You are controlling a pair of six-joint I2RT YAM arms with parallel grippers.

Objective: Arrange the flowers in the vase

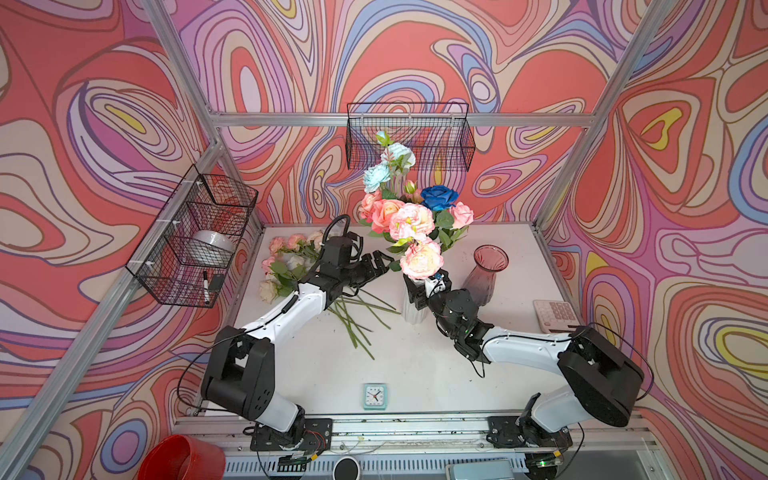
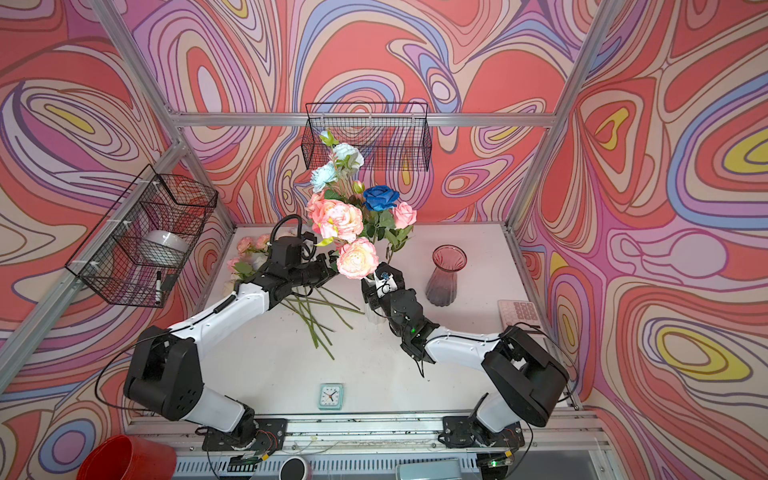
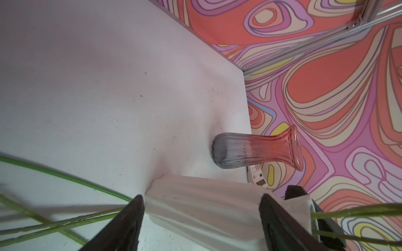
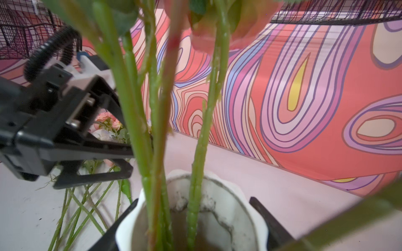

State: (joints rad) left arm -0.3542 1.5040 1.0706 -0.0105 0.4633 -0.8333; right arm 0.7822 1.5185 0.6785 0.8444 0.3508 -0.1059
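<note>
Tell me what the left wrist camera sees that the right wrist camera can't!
Only the left wrist camera shows the pink glass vase, standing empty on the table with a calculator near it. Only the right wrist camera shows the wire baskets, the loose roses lying on the table, and the inside of the white vase. Both cameras show the left gripper, the white vase, green stems, the table and the swirly wall.
</note>
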